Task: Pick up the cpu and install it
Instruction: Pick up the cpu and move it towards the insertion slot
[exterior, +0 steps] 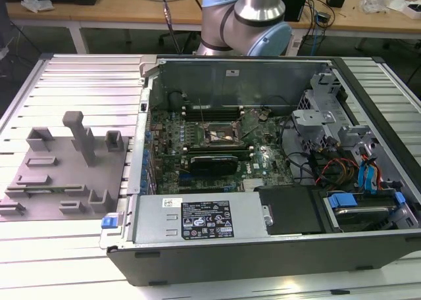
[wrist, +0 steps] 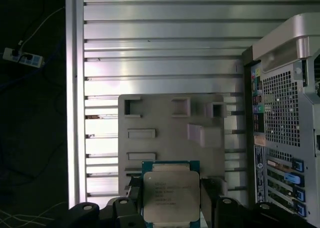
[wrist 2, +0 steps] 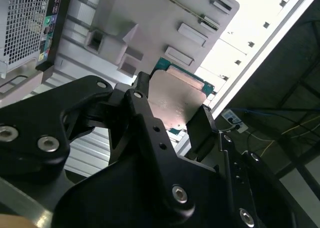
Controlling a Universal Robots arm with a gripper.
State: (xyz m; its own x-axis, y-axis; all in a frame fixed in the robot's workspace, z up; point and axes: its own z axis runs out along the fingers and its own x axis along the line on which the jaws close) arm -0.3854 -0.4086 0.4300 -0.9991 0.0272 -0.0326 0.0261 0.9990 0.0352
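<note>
Grip is the whole matter at this point. The hand (wrist 2: 174, 104) is closed on the cpu (wrist: 171, 194), with a finger (wrist 2: 142, 95) on each of two opposite edges. The silvery lid faces the first wrist camera and a green rim shows around it. The chip looks level between the fingers, and I judge it lifted clear of everything beneath.

Held by its thin edges, it could slip or twist under a jolt. The carry therefore wants to be slow and smooth, with the chip flat and the squeeze no harder than needed.

Beneath the hand lies the grey fixture (wrist: 165, 123) with its raised blocks and slots, resting on the slatted bench (wrist: 150, 38). Off to one side of the hand stands the case (wrist: 285, 113). In the exterior view the socket (exterior: 220, 137) sits on the board inside the case, well apart from the fixture. The chip's orientation is worth checking against the socket while it is in the air.
</note>
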